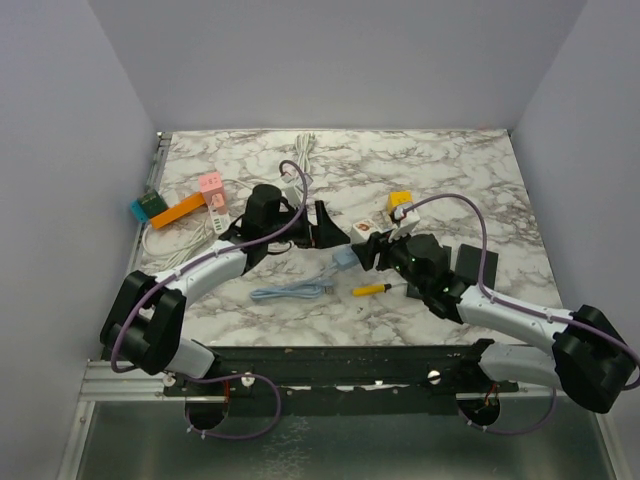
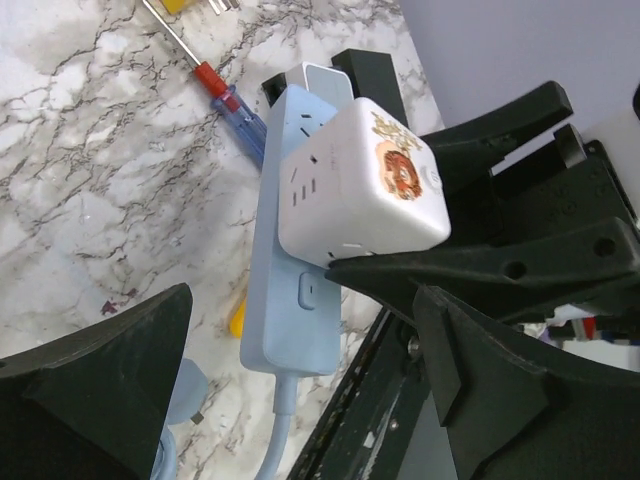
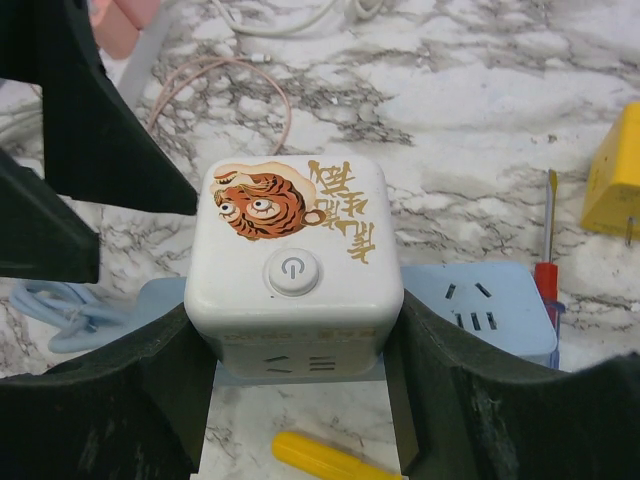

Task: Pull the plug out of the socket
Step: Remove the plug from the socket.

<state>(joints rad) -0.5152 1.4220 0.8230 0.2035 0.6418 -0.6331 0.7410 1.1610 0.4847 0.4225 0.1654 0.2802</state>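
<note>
The plug, a white cube (image 3: 295,260) with a tiger print and a power button, sits on the light-blue socket strip (image 3: 480,310), with no gap showing between them. My right gripper (image 3: 300,380) is shut on the cube, one black finger pressed on each of its sides. The top view shows this grip at the table's middle (image 1: 378,245). My left gripper (image 2: 300,400) stands wide open around the strip's cable end (image 2: 290,300), its fingers (image 2: 90,390) clear of the strip. From above, the left gripper (image 1: 318,232) is just left of the cube (image 1: 368,228).
A yellow-handled screwdriver (image 1: 372,289) and a coiled blue cable (image 1: 290,292) lie in front of the strip. A red-and-blue screwdriver (image 2: 215,85) lies beside it. A yellow block (image 1: 400,203) is behind, a black box (image 1: 472,265) to the right, and pink and orange adapters (image 1: 211,184) at far left.
</note>
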